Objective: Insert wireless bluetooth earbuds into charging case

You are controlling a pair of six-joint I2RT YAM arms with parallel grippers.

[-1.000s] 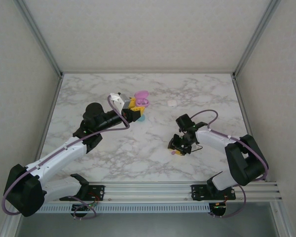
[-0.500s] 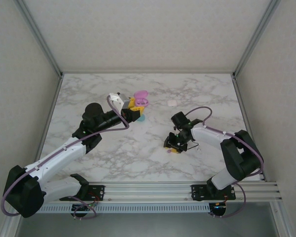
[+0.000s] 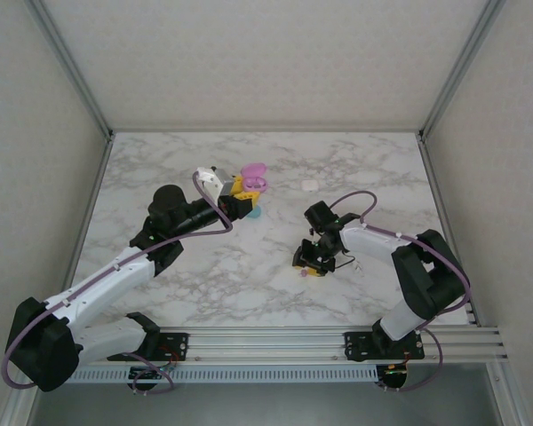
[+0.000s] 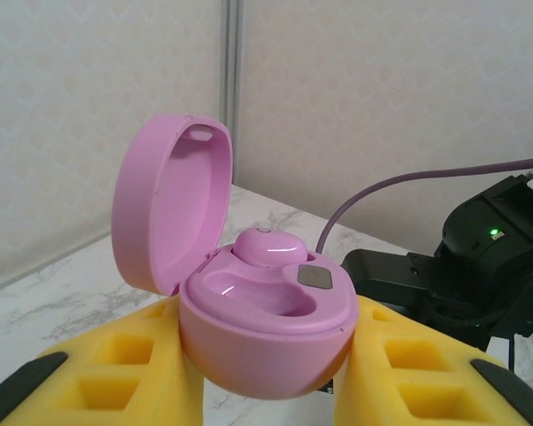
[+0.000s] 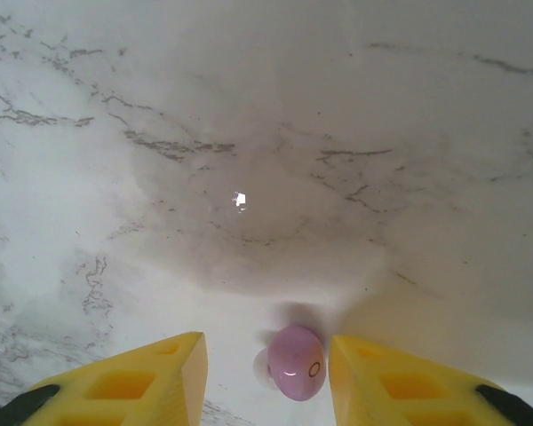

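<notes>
Right tool (image 5: 267,377) straddles a loose pink earbud (image 5: 296,362) lying on the marble desk (image 5: 249,133).
Its yellow fingers (image 5: 133,382) stand released on either side of the bud, close beside it but not pinching it. Left tool (image 4: 265,382), held high above the desk, is clenched on the pink charging case (image 4: 266,311), whose lid is hinged up, with a second pink earbud (image 4: 271,248) seated in its far well.

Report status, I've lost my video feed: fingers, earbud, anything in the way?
Left gripper shut on open pink case, one earbud seated inside. Right gripper open, fingers straddling loose pink earbud on table. Nothing blocking it.
</notes>
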